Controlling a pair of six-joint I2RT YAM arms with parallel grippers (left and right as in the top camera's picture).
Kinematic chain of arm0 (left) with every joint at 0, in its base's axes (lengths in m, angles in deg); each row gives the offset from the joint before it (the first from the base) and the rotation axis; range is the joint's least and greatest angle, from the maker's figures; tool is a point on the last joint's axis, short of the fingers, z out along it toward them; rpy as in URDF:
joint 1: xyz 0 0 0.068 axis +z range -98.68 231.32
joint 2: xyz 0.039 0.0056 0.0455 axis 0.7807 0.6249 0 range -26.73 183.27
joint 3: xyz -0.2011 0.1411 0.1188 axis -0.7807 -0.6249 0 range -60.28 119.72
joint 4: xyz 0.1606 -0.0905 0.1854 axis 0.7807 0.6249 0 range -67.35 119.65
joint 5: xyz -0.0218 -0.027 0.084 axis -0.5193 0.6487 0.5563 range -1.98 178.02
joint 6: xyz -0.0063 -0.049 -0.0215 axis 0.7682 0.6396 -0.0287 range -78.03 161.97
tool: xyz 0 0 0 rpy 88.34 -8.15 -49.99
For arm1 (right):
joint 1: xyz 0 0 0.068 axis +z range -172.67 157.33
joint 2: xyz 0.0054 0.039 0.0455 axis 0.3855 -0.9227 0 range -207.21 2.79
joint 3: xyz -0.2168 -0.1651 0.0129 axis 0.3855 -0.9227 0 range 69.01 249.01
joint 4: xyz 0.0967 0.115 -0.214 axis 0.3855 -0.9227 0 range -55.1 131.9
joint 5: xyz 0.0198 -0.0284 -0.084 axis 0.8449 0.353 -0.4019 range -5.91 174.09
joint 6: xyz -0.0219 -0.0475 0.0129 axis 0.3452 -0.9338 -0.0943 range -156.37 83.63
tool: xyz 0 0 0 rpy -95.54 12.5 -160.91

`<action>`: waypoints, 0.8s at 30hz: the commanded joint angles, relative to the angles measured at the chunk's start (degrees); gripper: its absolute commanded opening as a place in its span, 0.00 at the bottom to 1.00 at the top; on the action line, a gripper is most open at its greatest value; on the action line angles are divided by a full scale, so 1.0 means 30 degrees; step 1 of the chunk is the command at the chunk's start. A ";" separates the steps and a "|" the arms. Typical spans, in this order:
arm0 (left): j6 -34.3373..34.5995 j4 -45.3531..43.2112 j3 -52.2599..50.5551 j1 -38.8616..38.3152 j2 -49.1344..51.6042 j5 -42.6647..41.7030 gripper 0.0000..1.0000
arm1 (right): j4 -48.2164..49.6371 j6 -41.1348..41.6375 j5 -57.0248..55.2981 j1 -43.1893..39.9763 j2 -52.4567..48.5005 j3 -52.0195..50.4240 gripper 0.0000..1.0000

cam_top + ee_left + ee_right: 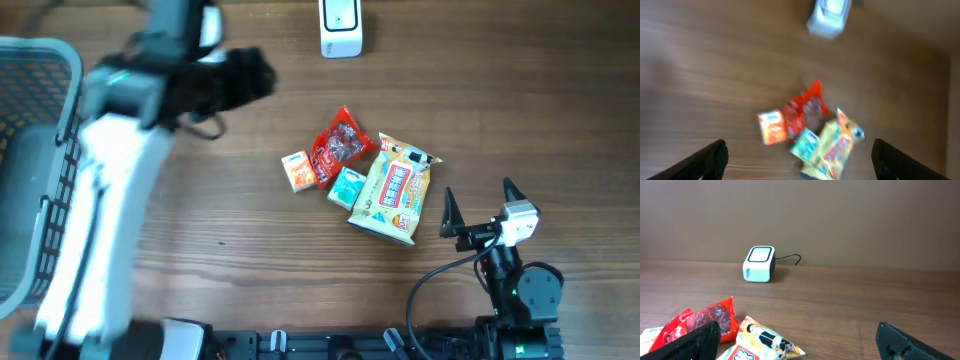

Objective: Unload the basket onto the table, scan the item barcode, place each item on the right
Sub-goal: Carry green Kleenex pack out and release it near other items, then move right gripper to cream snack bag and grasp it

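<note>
The yellow snack bag (pixel 393 190), its print illegible, lies mid-counter (pixel 290 270) beside a red packet (pixel 338 145). A white barcode scanner (pixel 340 28) sits far. The left fingers (pixel 705 160) and right fingers (pixel 690 342) are spread wide, empty.

I see the wooden table (pixel 250 250) laid out as follows. The white box-shaped barcode scanner (pixel 340 28) stands at the far edge, centre. Four items lie clustered mid-table, near of it. The small orange carton (pixel 298 171) is leftmost. The red foil packet (pixel 338 146) lies just right of it and farthest back. The small teal packet (pixel 347 187) sits near of the red one, touching the large yellow snack bag (pixel 395 190) at far right. The grey mesh basket (pixel 62 170) occupies the left edge. The right gripper (pixel 478 190) sits right of the bag.
</note>
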 commanded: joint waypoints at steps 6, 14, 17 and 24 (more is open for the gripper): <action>-0.0095 0.2841 0.0211 0.3111 -0.5268 0.4029 1.00 | 0.0066 0.0080 -0.0058 0.0022 0.0102 -0.0015 1.00; -0.0007 0.5391 -0.0211 0.3104 -0.4889 0.1887 1.00 | 0.0066 0.0087 -0.0058 0.0022 0.0102 -0.0015 1.00; -0.0015 0.6324 -0.0226 0.2863 -0.4160 -0.0488 1.00 | 0.0066 0.0080 -0.0058 0.0022 0.0102 -0.0022 1.00; -0.0022 0.5960 -0.0226 0.0182 -0.1297 -0.0503 1.00 | 0.1829 0.2725 0.1843 0.0022 0.0102 -0.0015 1.00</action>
